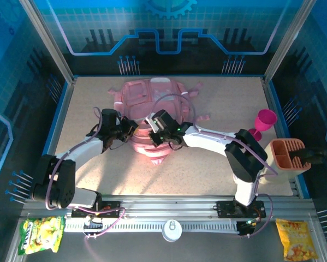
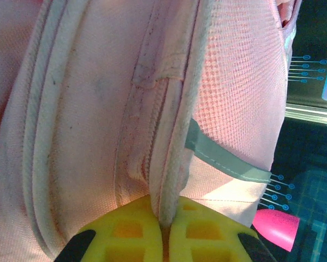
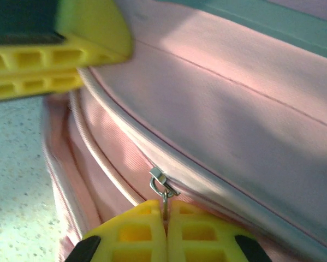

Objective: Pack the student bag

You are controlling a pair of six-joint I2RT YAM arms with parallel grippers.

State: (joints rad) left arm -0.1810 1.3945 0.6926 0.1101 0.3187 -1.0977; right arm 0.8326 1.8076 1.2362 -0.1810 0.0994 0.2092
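Student bag (image 1: 147,98): on table (image 1: 97,174), centre, toward the far edge.
Goblet cup (image 1: 265,120): right of bag, apart.
Caddy (image 1: 287,155): before the cup, possibly touching.

student bag (image 1: 148,97): large soft pink fabric backpack w/ pale piped trim, lying at centre-rear of speckled table (image 1: 168,176), near end bunched up. side panel: pink mesh (image 2: 245,82) w/ grey strap (image 2: 229,166) across it. small metal zip pull (image 3: 162,183) hangs at a curved zip seam.
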